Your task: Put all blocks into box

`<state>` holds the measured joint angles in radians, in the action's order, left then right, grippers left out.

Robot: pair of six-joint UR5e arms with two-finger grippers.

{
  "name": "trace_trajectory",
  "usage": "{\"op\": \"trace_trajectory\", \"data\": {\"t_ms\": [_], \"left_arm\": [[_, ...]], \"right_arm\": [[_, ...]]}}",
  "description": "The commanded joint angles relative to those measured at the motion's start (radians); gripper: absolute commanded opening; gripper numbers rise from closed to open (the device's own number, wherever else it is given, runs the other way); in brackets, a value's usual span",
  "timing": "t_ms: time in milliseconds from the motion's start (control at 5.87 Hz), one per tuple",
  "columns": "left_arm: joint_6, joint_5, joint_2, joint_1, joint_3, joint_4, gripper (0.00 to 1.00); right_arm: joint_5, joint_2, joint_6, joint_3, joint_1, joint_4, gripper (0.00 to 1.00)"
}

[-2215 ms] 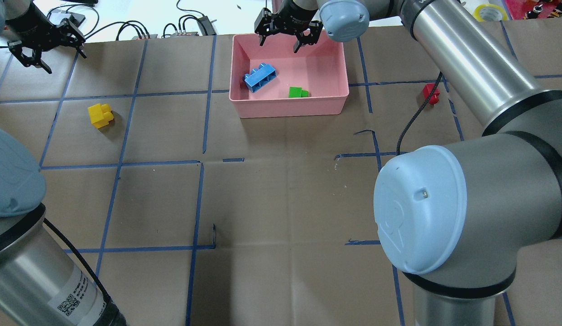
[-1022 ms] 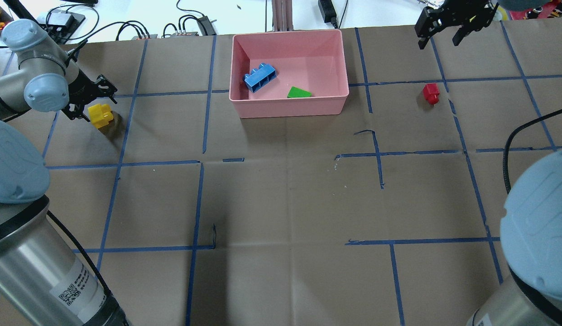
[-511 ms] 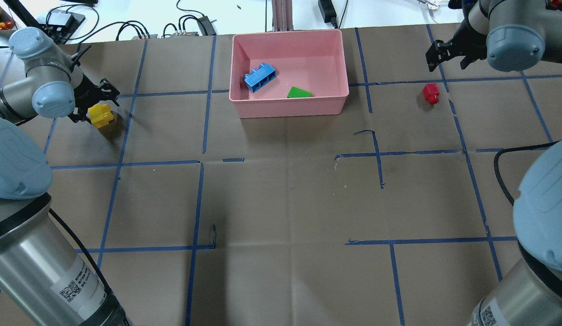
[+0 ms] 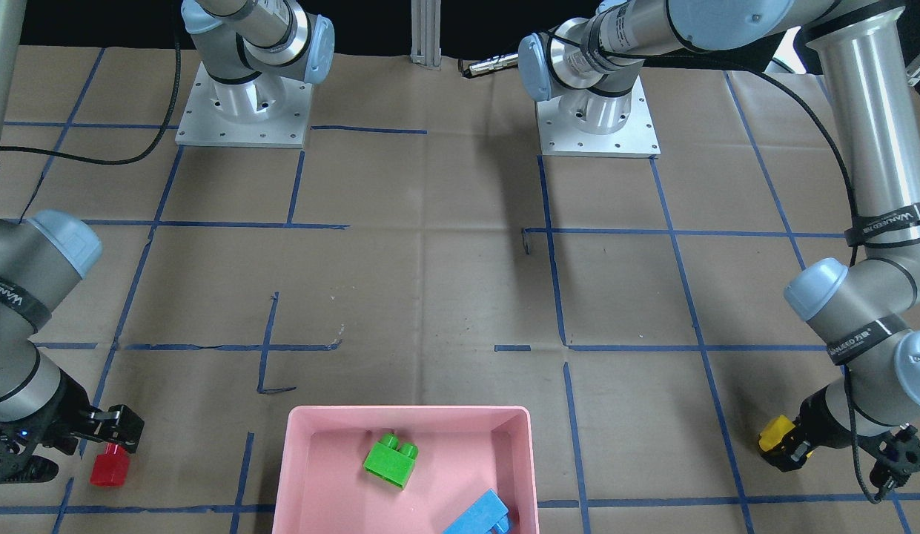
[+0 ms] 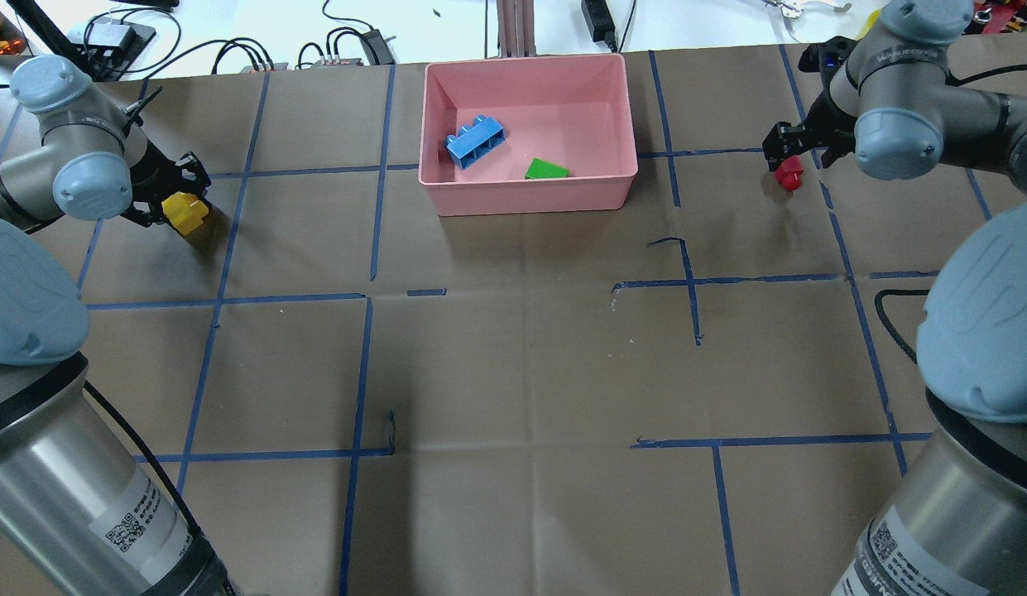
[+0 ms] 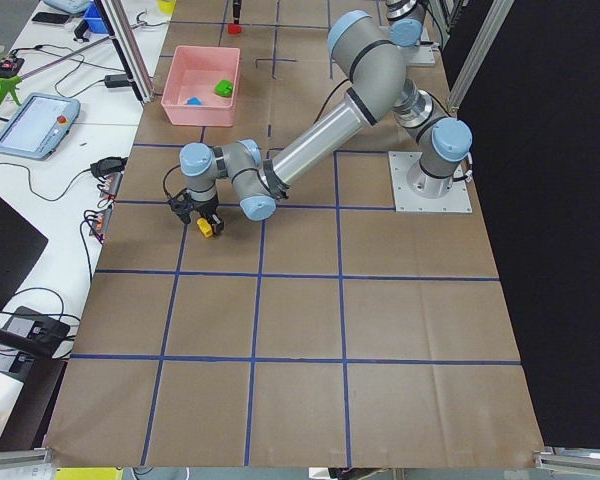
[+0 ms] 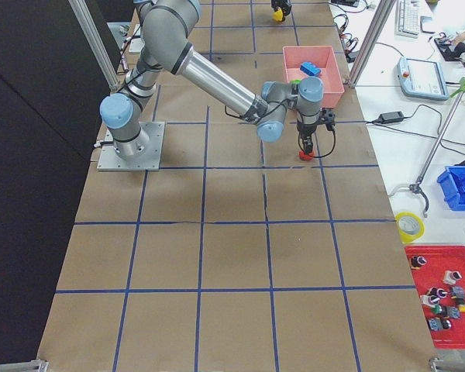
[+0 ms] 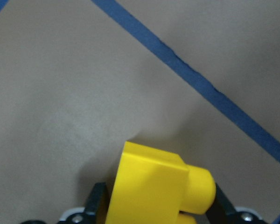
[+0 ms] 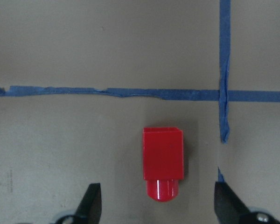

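A table [image 5: 513, 372] covered in brown paper and marked with a grid of blue tape is filling the scene. The left arm [image 5: 58, 463] and right arm [image 5: 960, 348] are reaching out to opposite ends of its far side. Between them the pink box [image 5: 530, 199] is sitting at the far edge, and its raised walls are standing between its floor and the two blocks outside it. Beyond that edge, cables [image 5: 240, 54] are trailing over a white bench. A handheld screen [image 6: 42, 125] is lying there too, and a roll of tape [image 7: 408, 225] is lying off the table on the robot's right. Inside the box, the blue block [image 5: 475, 141] is lying in the half nearer the left arm, and the green block [image 5: 546, 170] is sitting by the near wall. The yellow block [image 5: 184, 212] is sitting well to the box's left, and the left gripper [image 8: 157, 198] is closing its fingers [image 8: 97, 205] against both sides of it. From overhead the arm's wrist is hiding most of that gripper. The red block [image 5: 788, 172] is lying on the paper well to the box's right, beside a tape crossing. The right gripper [image 9: 158, 207] is hanging over it with its fingers spread wide, a clear gap showing on either side.
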<state>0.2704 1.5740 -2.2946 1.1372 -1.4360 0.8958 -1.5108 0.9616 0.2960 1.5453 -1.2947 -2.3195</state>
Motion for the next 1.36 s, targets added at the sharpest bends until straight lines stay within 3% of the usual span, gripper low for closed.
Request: {"op": "trace_trajectory", "data": {"t_ms": [0, 341, 511, 681, 1022, 1193], "left_arm": [[0.000, -0.003, 0.010, -0.001, 0.005, 0.008, 0.41], [0.000, -0.046, 0.055, 0.001, 0.043, 0.075, 0.24], [0.000, -0.040, 0.117, 0.006, 0.095, 0.200, 0.23], [-0.003, -0.038, 0.133, 0.028, 0.182, 0.310, 0.19], [-0.138, -0.035, 0.136, 0.201, 0.316, 0.424, 0.19], [-0.135, -0.037, 0.132, 0.316, 0.339, 0.430, 0.20]], "right_arm": [[0.001, -0.043, 0.000, 0.001, 0.002, -0.052, 0.86], [0.003, -0.058, -0.001, -0.016, 0.002, -0.055, 0.86], [0.003, -0.060, -0.001, -0.017, 0.000, -0.055, 0.86], [0.006, -0.067, -0.006, -0.019, 0.000, -0.055, 0.78], [0.001, -0.064, -0.002, -0.013, 0.000, -0.052, 0.26], [-0.008, -0.054, 0.000, -0.016, 0.000, -0.052, 0.08]]}}
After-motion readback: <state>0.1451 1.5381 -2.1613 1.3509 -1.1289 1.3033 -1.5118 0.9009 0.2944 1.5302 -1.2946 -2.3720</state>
